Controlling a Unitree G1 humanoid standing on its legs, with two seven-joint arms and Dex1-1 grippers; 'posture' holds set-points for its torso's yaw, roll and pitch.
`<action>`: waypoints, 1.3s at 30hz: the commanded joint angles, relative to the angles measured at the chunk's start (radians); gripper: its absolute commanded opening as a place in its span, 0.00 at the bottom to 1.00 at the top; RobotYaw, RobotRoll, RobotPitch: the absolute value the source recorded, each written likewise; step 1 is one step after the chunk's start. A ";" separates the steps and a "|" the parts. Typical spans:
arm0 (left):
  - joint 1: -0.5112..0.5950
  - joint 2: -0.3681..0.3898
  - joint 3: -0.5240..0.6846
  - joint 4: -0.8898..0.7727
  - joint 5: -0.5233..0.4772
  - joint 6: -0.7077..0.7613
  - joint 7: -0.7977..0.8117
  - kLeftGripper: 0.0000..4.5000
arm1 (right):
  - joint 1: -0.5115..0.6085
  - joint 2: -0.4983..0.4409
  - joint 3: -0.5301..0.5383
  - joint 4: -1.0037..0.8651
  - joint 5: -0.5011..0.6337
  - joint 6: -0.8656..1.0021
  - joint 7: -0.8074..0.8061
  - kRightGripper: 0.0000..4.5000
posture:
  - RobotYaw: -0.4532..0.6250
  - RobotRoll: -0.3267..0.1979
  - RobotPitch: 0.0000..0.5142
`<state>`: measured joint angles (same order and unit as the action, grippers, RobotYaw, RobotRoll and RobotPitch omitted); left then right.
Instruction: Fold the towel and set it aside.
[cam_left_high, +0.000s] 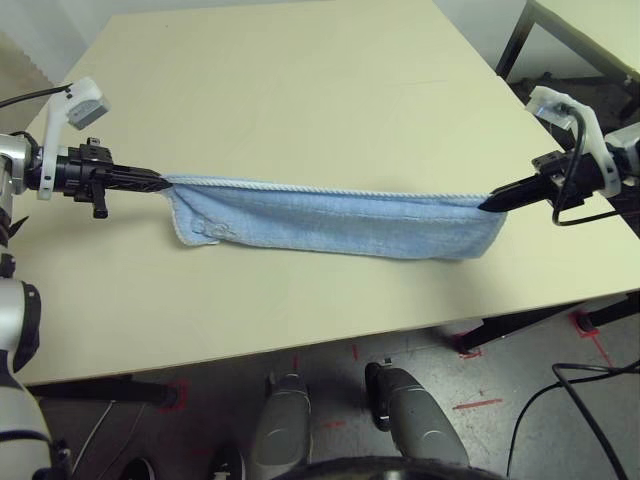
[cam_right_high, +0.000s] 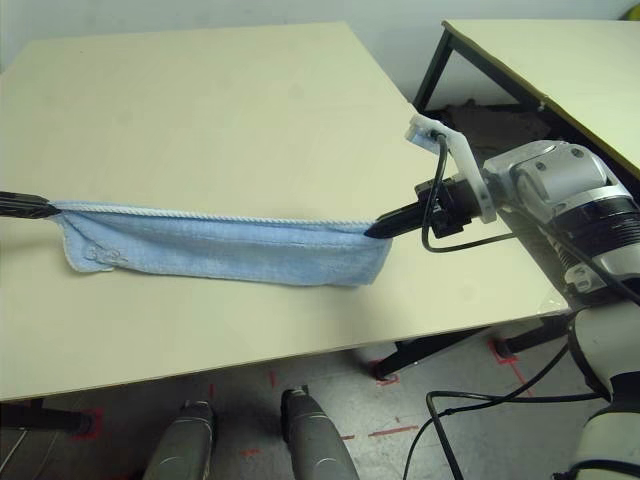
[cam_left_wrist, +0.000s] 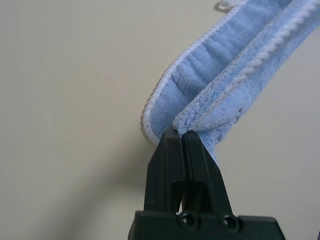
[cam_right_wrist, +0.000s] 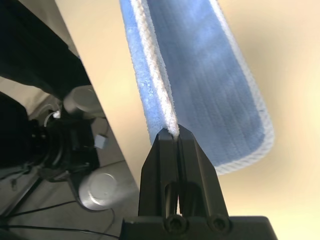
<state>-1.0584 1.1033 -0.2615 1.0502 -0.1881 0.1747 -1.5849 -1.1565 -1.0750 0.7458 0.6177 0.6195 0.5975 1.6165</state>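
Note:
The light blue towel (cam_left_high: 330, 222) hangs doubled over in a long band, stretched between my two grippers above the front half of the table. Its white-stitched top edge runs taut from one gripper to the other, and its lower edge rests on the tabletop. My left gripper (cam_left_high: 160, 182) is shut on the towel's left end, with only the upper layer's edge pinched at the tips (cam_left_wrist: 180, 134). On the right end, my right gripper (cam_left_high: 490, 203) is shut as well, clamping the white edging (cam_right_wrist: 170, 131). A pale raised patch shows near the towel's lower left corner (cam_left_high: 210, 230).
The beige table (cam_left_high: 300, 90) stretches away behind the towel, and its front edge runs just below the towel. A second table (cam_right_high: 560, 60) stands at the far right across a narrow gap. Cables and red tape marks lie on the floor below.

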 joint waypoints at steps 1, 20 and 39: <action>0.015 -0.007 0.029 0.014 0.054 -0.013 -0.005 0.01 | 0.020 0.039 -0.064 0.060 -0.078 -0.047 -0.002 0.00 | 0.45 0.62 0.32; 0.052 -0.056 0.119 0.033 0.176 -0.135 0.144 0.52 | 0.072 0.193 -0.334 0.164 -0.359 -0.143 -0.027 0.54 | 0.44 0.62 0.33; 0.117 -0.092 0.192 0.020 0.185 -0.184 0.220 0.99 | 0.194 0.250 -0.455 0.044 -0.442 -0.013 -0.115 1.00 | 0.44 0.62 0.33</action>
<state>-0.9558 1.0129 -0.0819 1.0879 -0.0055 -0.0078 -1.3600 -0.9806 -0.8347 0.3101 0.6945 0.1826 0.5490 1.5255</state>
